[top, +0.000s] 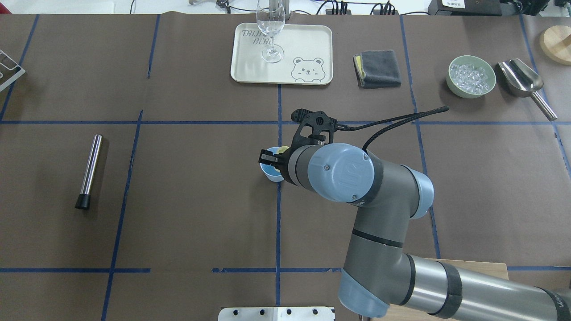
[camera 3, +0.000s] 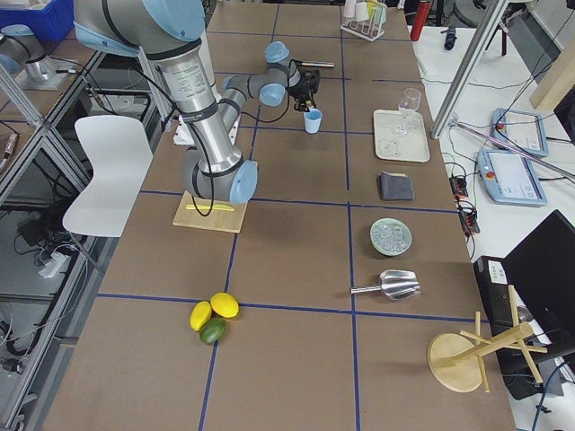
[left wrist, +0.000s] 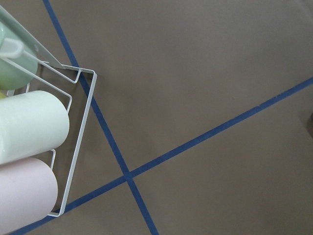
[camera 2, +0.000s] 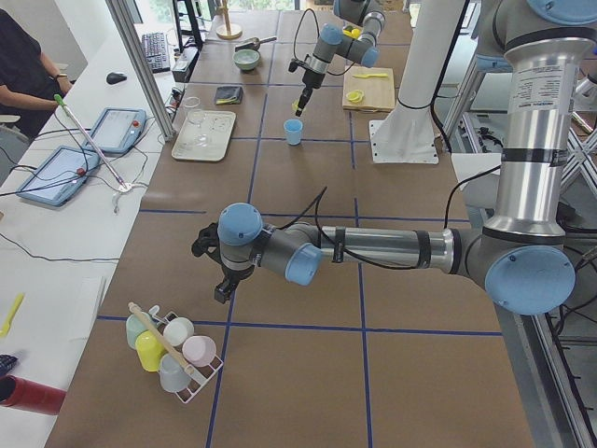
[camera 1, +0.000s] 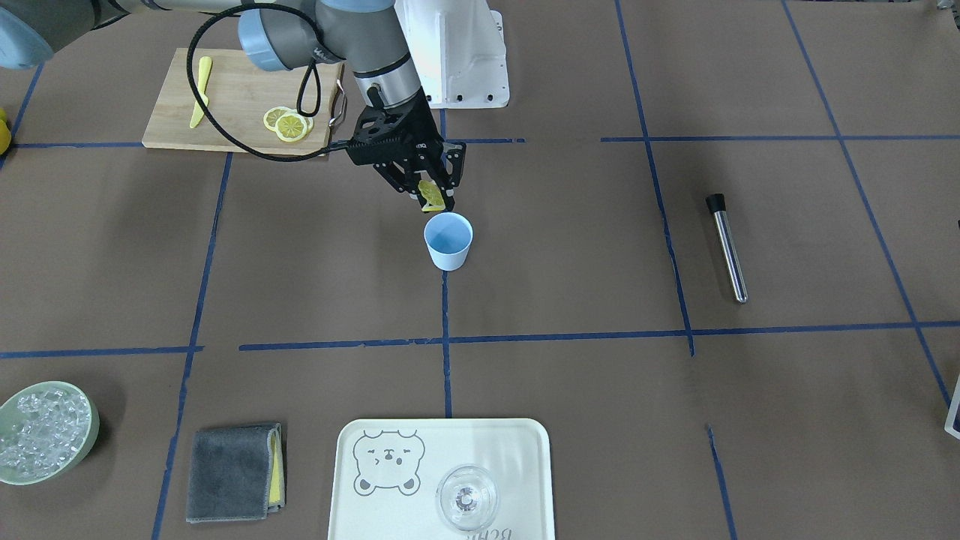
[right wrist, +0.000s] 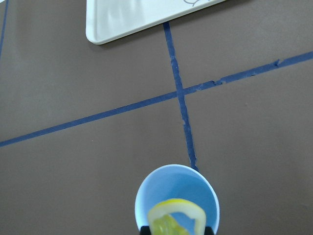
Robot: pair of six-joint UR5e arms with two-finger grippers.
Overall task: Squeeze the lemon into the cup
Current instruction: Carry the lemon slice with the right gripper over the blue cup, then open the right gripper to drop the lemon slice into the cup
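Observation:
My right gripper (camera 1: pixel 435 199) is shut on a yellow lemon slice (camera 1: pixel 431 193), which looks bent between the fingers. It holds the slice just above the far rim of the light-blue cup (camera 1: pixel 448 240), which stands upright at the table's middle. In the right wrist view the slice (right wrist: pixel 176 216) hangs over the cup's (right wrist: pixel 177 192) open mouth. In the overhead view the arm hides most of the cup (top: pixel 269 172). My left gripper (camera 2: pixel 222 291) shows only in the exterior left view, low over the table beside a wire rack of cups; I cannot tell whether it is open or shut.
A wooden cutting board (camera 1: pixel 240 86) behind the right arm holds more lemon slices (camera 1: pixel 289 124) and a yellow knife (camera 1: pixel 201 91). A steel rod (camera 1: pixel 727 247) lies apart. A tray (camera 1: pixel 517 465) with a clear glass (camera 1: pixel 466 496), a grey cloth (camera 1: pixel 234 472) and an ice bowl (camera 1: pixel 45 431) stand along the operators' edge.

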